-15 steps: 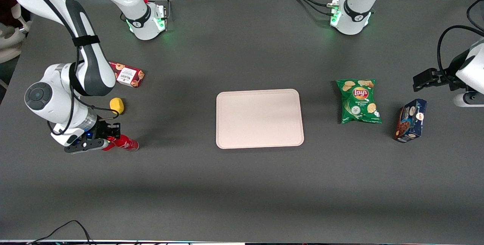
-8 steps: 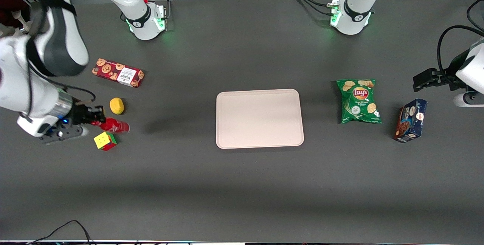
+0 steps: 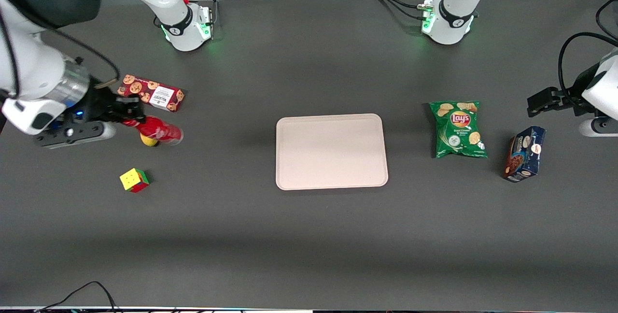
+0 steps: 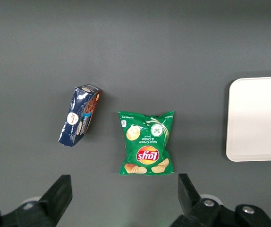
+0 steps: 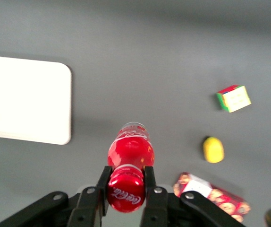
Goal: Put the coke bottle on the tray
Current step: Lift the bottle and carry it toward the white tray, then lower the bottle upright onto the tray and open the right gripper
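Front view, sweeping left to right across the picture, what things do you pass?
gripper holding the coke bottle, tray, Lay's chips bag, blue cookie box. Cube, yellow ball and red cookie box overlap that first span.

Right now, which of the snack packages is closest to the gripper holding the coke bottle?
The red cookie box, right beside the gripper and coke bottle; the chip bag and blue box lie toward the parked arm's end.

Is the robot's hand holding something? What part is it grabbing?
Yes. The gripper, up above the table near the cookie box, holds the coke bottle. Its fingers pinch the bottle at the red cap end.
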Robot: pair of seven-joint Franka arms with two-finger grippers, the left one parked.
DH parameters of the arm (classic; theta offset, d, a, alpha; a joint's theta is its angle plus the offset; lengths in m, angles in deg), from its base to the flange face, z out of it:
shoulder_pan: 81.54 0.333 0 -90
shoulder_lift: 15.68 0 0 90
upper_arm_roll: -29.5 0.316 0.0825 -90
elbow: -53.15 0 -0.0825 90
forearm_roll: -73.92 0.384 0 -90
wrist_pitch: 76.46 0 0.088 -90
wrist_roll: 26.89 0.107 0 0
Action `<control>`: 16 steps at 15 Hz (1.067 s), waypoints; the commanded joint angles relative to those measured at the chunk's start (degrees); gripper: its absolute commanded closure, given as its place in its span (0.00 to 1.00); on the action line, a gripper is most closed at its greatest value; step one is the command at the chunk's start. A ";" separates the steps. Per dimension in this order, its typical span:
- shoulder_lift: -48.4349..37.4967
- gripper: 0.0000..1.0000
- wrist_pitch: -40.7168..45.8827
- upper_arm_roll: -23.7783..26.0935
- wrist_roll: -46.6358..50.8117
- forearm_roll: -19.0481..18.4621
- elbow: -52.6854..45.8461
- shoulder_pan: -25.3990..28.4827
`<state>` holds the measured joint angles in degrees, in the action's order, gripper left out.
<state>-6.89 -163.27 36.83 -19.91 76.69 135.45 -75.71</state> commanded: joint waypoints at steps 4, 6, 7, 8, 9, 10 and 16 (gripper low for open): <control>10.35 1.00 0.32 7.27 26.21 -2.06 -11.53 9.97; 13.96 1.00 -2.65 7.27 32.11 -3.47 -14.09 13.58; 15.19 1.00 -4.58 7.27 34.40 -4.34 -14.19 15.17; 16.42 1.00 -6.60 7.27 36.60 -5.92 -14.19 16.66; 18.00 1.00 -8.28 7.27 38.88 -7.85 -14.19 18.33; 19.41 1.00 -9.77 7.27 40.64 -9.43 -14.10 19.30; 24.26 1.00 -21.36 7.79 47.08 -12.17 -9.38 21.51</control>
<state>15.80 -180.25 44.34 24.22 66.31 125.02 -54.86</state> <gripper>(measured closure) 0.687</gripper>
